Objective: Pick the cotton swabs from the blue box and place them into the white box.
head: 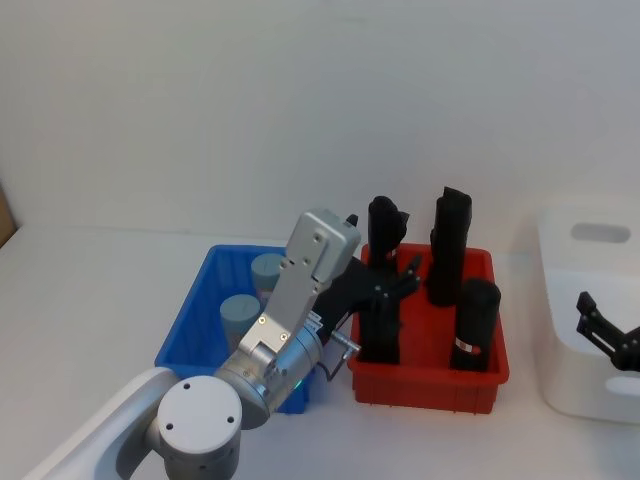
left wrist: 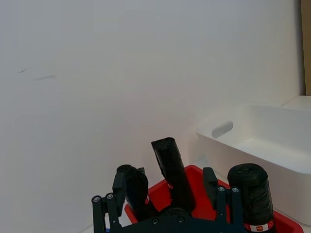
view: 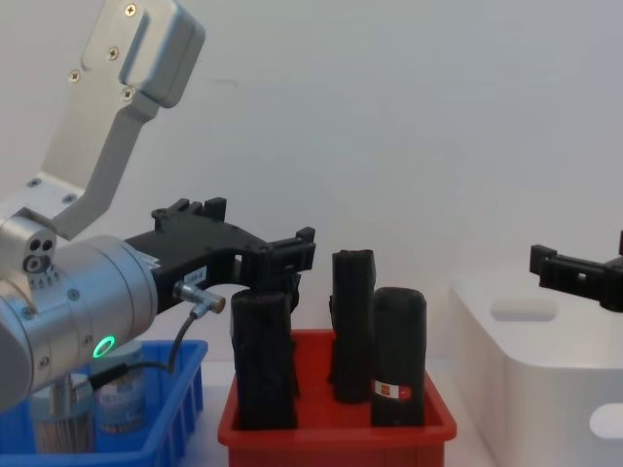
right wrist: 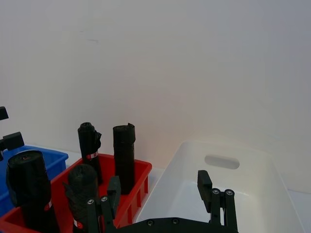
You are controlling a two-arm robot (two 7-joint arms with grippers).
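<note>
The white table (head: 90, 300) carries three containers in a row. The biggest is the white box (head: 575, 385), at the 3 o'clock end, with an oval handle cut-out in its far wall. The red bin (head: 425, 385) sits in the middle, near the white box's 9 o'clock side. The blue box (head: 187, 318) lies close by at the red bin's 9 o'clock.

The silver left arm (head: 300, 290) comes up from 7 o'clock and crosses above the blue box's 3 o'clock wall. Four black cylinders (head: 475, 325) stand in the red bin, some of them leaning.

The cotton swabs (head: 239, 313) are two jars with grey-blue lids. They stand upright inside the blue box, one at 12 o'clock of the other, with the arm passing over their 3 o'clock side.

The left claw (head: 398, 280) hangs above the red bin's 9 o'clock half, level with the cylinder tops. Its fingers (left wrist: 223, 199) are spread and grip nothing. The right claw (head: 605, 335) hovers over the inside of the white box. Its fingers (right wrist: 205, 180) are also spread, and it is empty.
</note>
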